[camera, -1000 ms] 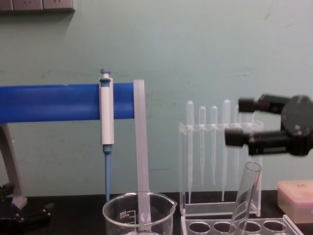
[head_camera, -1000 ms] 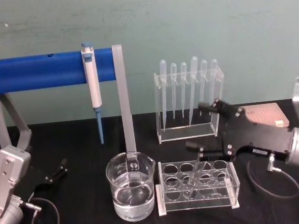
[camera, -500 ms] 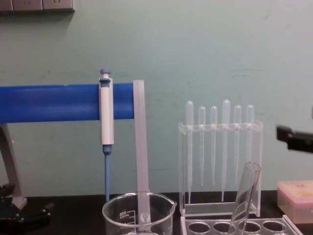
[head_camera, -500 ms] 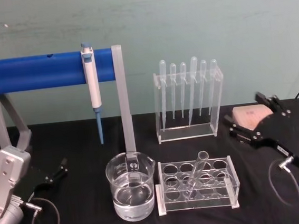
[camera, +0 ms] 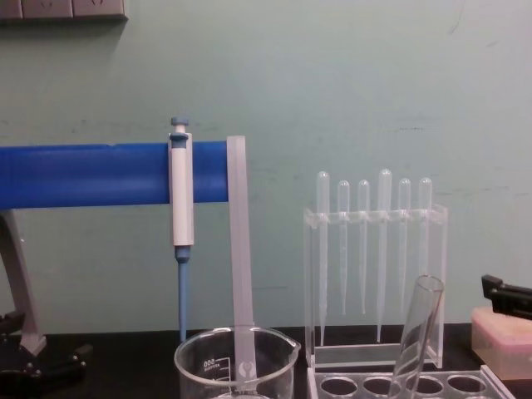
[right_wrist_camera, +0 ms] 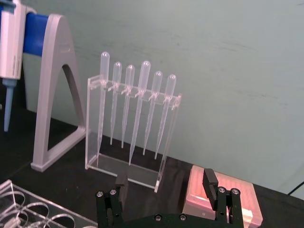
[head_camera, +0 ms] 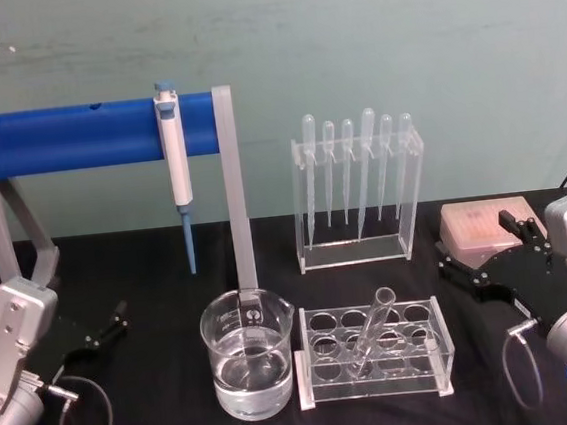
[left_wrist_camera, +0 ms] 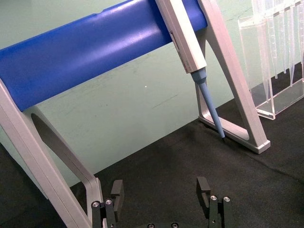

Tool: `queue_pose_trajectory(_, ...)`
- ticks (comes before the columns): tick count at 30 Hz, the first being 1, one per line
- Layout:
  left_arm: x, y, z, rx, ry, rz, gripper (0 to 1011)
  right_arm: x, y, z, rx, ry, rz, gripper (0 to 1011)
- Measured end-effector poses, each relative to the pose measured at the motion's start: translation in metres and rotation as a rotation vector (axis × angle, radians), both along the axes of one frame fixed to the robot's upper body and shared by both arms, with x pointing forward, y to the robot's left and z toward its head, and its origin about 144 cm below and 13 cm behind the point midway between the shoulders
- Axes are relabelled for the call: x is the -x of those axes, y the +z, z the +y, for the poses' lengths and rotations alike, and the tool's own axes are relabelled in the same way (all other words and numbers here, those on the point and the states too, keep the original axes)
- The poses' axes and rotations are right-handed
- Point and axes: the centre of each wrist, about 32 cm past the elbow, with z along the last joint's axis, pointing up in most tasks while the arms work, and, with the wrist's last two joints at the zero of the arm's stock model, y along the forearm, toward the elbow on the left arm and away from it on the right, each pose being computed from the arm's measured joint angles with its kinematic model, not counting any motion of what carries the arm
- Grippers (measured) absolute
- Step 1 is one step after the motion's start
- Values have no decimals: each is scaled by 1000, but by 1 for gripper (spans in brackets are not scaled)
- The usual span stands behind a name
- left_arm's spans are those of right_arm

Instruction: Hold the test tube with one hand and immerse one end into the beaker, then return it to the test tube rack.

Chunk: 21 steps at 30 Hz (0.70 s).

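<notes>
The right gripper (head_camera: 488, 253) sits at the right edge of the head view, low over the black table (head_camera: 161, 405), with its two black fingers spread apart and nothing between them. In its own wrist view the same gripper (right_wrist_camera: 164, 183) shows its fingers (right_wrist_camera: 121, 183) parted, with a pink box (right_wrist_camera: 223, 199) just beyond them and a clear stand of pipettes (right_wrist_camera: 133, 123) farther back.

The test tube (head_camera: 370, 330) stands left of that gripper, well apart from it, in the lower middle of the head view. It leans in a hole of the clear rack (head_camera: 373, 355), its open rim tilted up and to the right. In the chest view the tube (camera: 416, 332) rises at the lower right, tilted the same way.

The beaker (head_camera: 249, 351) stands just left of the rack, with clear liquid in its lower part.

The left gripper (head_camera: 109, 325) rests at the lower left of the head view, fingers apart and empty. Behind it stands a grey frame with a blue bar (head_camera: 85, 134), and a white-and-blue pipettor (head_camera: 175, 168) hangs from the bar.
</notes>
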Motion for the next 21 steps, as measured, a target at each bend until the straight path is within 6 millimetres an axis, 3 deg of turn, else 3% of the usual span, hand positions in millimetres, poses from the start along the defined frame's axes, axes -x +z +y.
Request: queue_pose_trajectory(21,0,0,0,0,0,0,1000,0,0,1,7,0,2,1003)
